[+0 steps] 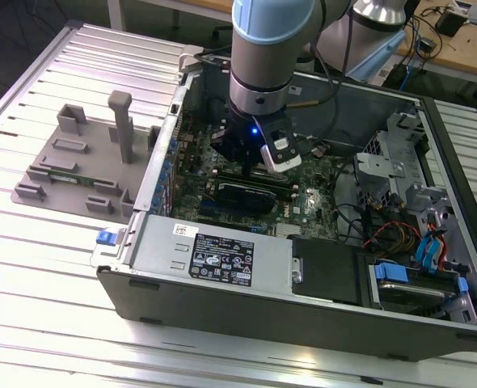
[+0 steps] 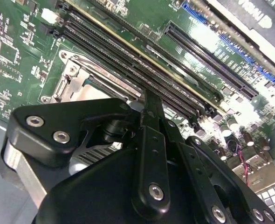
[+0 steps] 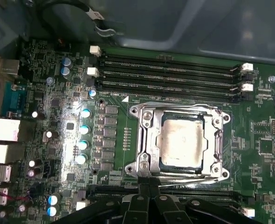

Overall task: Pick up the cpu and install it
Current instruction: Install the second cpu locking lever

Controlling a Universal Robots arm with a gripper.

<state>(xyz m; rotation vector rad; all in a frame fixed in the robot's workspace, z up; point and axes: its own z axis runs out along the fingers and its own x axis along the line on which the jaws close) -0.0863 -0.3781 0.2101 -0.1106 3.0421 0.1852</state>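
Here, the cpu (image 3: 182,142) lies flat inside the silver socket frame (image 3: 144,140) on the green motherboard (image 3: 114,154). The black hand (image 3: 149,198) hovers just beside it, seemingly closed and empty.

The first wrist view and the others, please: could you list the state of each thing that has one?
cpu: seated flat in the socket.
socket frame: closed down around the cpu.
memory slots: bare, except for one module.
computer case: lying on its side, cover off.
gripper: inside the case, just beside the socket, holding nothing.
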